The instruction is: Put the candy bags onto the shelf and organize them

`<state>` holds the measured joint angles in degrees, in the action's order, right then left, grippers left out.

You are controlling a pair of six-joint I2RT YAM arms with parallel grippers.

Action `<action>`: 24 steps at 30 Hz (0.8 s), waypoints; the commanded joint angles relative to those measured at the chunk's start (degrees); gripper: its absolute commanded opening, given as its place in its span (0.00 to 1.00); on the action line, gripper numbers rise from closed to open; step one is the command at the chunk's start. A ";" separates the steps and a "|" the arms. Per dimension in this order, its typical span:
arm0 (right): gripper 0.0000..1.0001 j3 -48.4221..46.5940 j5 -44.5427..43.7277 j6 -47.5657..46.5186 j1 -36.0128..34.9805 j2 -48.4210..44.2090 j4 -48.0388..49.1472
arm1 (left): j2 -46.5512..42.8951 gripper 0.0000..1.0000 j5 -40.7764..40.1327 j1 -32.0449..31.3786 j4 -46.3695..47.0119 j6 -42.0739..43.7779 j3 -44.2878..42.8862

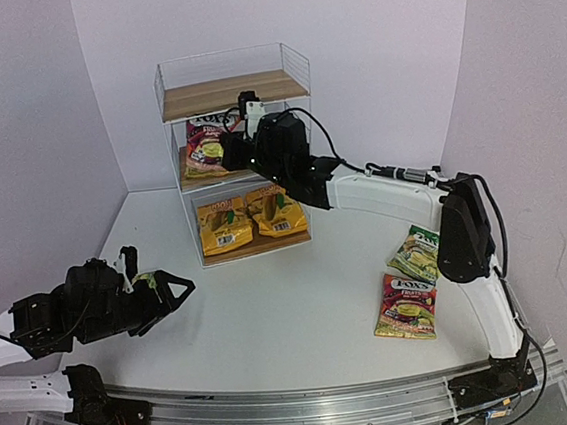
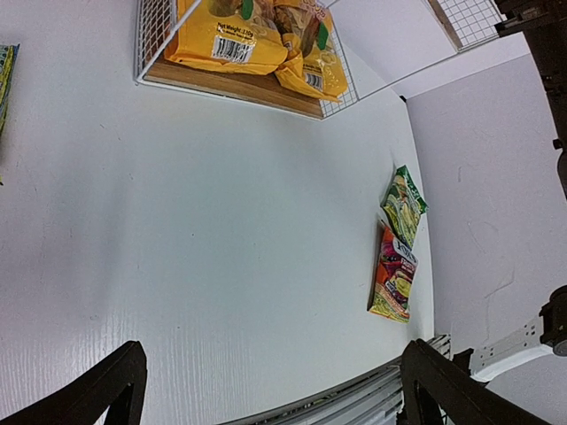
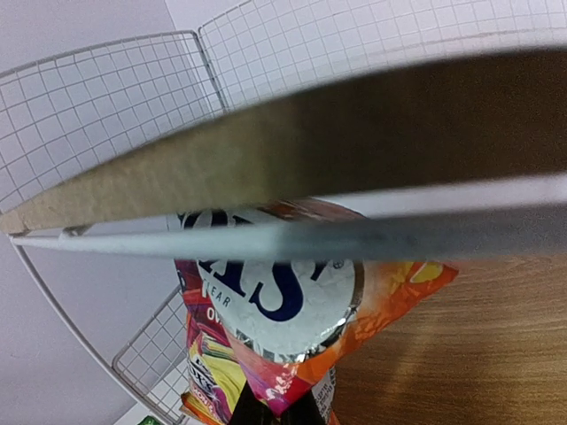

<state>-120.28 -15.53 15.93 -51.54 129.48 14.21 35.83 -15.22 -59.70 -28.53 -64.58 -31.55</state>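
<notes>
At the far side of the white desk (image 1: 273, 314), a wire shelf (image 1: 234, 93) with three wooden boards, standing against the back wall.

From the right edge, the right arm (image 1: 392, 194), reaching across the desk into the shelf's middle tier. Ends in the right pincer (image 3: 275, 414), closed on the lower edge of a red bag (image 3: 275, 301). Holds that bag on the middle board, toward its left side, with the dark blue FOX'S lettering facing the wrist camera.

At the near left, the left arm (image 1: 72, 313), low over the desk. Carries the left pincer (image 2: 270, 394) wide open, its fingers (image 2: 106, 390) spread to the bottom corners of the wrist view with bare desk between them.

On the bottom board, a left yellow bag (image 1: 223, 225) and a right yellow bag (image 1: 279, 213), side by side and touching.

On the desk at right, well apart from the shelf, a green bag (image 1: 416, 253) and, just nearer, a second red bag (image 1: 406, 306).

Beside the left pincer, a second green bag (image 2: 5, 75), only its edge in view.
</notes>
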 commanded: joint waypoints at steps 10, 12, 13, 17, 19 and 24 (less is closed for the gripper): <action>0.16 -10.93 -0.72 -2.31 -0.08 6.69 -1.27 | -3.67 1.00 -1.72 -0.15 -2.08 -0.90 0.27; 0.26 -11.05 -1.08 -2.39 -0.09 6.80 -1.40 | -3.67 1.00 -1.75 -0.15 -2.25 -0.90 0.16; 0.32 -11.18 -1.28 -2.52 -0.10 6.86 -1.65 | -3.65 1.00 -1.75 -0.15 -2.33 -0.90 0.09; 0.45 -10.74 -2.13 -2.89 -0.09 6.18 -2.72 | -3.54 1.00 -1.63 -0.14 -2.42 -0.91 0.08; 0.48 -9.50 -2.76 -2.83 -0.09 5.17 -2.78 | -3.44 1.00 -1.63 -0.15 -2.41 -0.90 0.07; 0.57 -3.86 -6.53 -1.87 -0.14 0.59 -4.42 | -3.33 1.00 -1.30 -0.15 -2.22 -0.70 -0.11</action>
<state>-127.79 -17.68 12.99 -51.83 134.83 12.09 34.65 -15.68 -59.69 -30.63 -65.04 -31.38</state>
